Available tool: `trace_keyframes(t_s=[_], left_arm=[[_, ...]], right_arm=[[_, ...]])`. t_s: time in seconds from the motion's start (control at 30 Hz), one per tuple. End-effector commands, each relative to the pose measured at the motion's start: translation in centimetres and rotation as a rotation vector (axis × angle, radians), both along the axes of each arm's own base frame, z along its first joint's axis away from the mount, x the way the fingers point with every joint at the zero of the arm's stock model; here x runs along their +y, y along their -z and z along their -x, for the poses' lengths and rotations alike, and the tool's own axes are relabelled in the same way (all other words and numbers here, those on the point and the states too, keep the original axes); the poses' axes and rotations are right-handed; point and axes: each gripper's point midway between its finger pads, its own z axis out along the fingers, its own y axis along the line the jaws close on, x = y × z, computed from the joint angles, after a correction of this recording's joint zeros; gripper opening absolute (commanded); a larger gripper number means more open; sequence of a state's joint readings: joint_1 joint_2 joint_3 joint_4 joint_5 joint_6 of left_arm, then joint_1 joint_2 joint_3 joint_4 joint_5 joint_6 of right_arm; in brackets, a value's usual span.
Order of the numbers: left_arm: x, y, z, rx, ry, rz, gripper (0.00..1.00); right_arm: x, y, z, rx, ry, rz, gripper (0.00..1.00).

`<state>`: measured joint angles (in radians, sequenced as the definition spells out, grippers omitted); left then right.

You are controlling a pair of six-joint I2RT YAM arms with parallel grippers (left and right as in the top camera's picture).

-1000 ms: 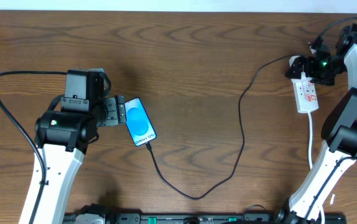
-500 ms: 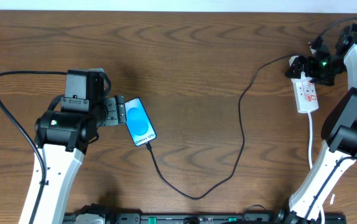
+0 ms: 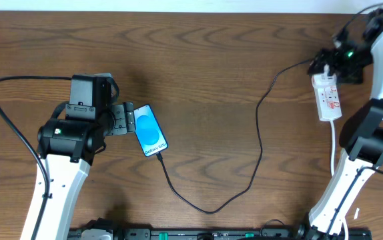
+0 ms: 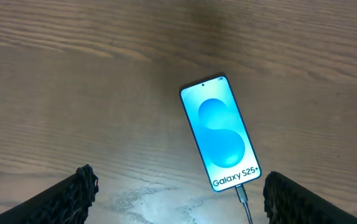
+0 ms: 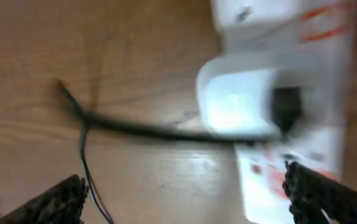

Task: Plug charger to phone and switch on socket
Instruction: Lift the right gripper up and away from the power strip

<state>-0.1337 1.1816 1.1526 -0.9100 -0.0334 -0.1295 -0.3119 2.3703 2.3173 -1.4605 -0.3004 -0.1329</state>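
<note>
The phone (image 3: 150, 131) lies flat at the left with its blue screen lit, and also shows in the left wrist view as the phone (image 4: 221, 134). The charger (image 3: 261, 137), a thin black cable, has its tip in the phone's near end (image 4: 241, 194) and loops across the table to a white adapter (image 5: 241, 102) on the socket (image 3: 329, 99). My left gripper (image 3: 121, 120) stands open beside the phone's left edge, holding nothing. At the socket's far end my right gripper (image 3: 338, 60) hovers open, with nothing between its fingers (image 5: 328, 196); that view is blurred.
The socket's white cord (image 3: 334, 150) runs toward the front edge past the right arm's base. A thick black arm cable (image 3: 8, 123) loops on the far left. Bare wood shows between the phone and the charger loop.
My right arm has swung toward the far edge, and its gripper has shifted slightly away from the socket's end. The left arm, phone and cable have not moved.
</note>
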Motion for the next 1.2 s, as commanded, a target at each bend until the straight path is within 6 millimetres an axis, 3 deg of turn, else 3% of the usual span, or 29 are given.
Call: trace_keyframes(t_s=[0.0, 0.2, 0.6, 0.87, 1.17], left_arm=[[0.2, -0.6, -0.2, -0.015, 0.0, -0.02, 0.88], [0.2, -0.6, -0.2, -0.015, 0.0, -0.02, 0.88], [0.2, -0.6, -0.2, -0.015, 0.0, -0.02, 0.88], [0.2, -0.6, -0.2, -0.014, 0.0, -0.02, 0.87], [0.2, -0.6, -0.2, -0.015, 0.0, -0.02, 0.88]], right_arm=[[-2.9, -4.6, -0.2, -0.043, 0.086, 0.159, 0.99], [-4.6, -10.8, 1.1, -0.103, 0.185, 0.3, 0.99], [-0.6, -22.7, 4.3, -0.381, 0.191, 0.336, 0.99], [1.3, -26.5, 6.2, -0.485, 0.177, 0.292, 0.99], [1.3, -26.6, 6.3, -0.487, 0.176, 0.293, 0.99]])
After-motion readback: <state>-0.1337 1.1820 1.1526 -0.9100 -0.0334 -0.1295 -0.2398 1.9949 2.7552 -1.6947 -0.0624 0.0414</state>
